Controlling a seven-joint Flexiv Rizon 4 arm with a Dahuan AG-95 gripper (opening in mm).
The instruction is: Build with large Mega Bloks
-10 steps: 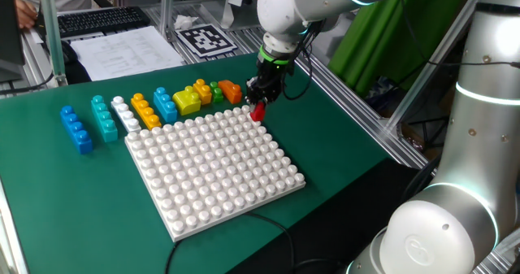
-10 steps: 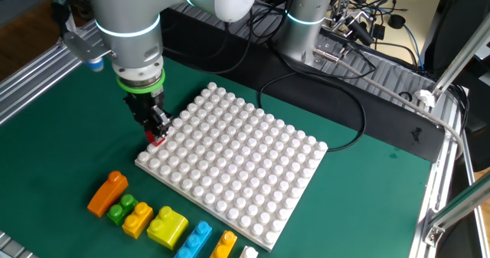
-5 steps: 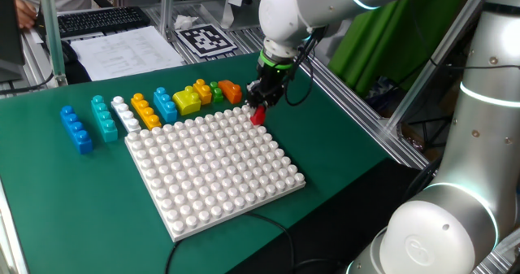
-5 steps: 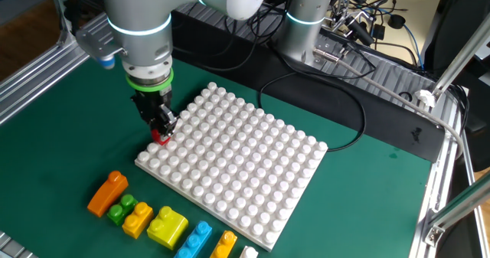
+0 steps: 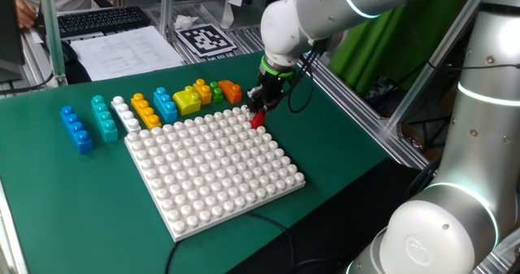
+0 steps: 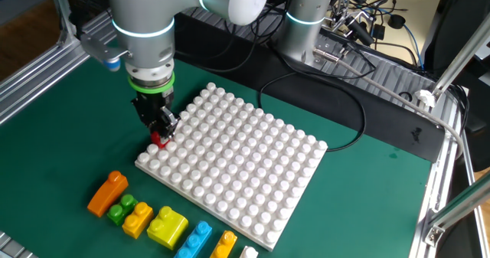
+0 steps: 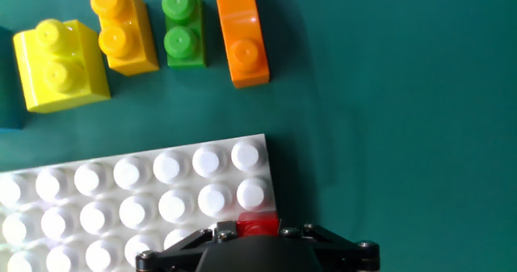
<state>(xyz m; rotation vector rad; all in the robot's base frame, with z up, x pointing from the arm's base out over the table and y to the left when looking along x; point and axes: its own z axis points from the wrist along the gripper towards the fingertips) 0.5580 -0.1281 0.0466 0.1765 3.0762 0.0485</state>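
One small red plastic studded brick pinched by end effector, at corner of white studded square baseplate.

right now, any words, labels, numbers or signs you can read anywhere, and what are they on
No text reads clearly in any view.
Printed sheets of paper beyond the green mat: lines of print, too small to read.
Square black-and-white marker tag beside them: a coded pattern, no letters or digits.
Keyboard behind the papers: key legends too small to read.
Mega Bloks, white baseplate, gripper: no visible lettering.
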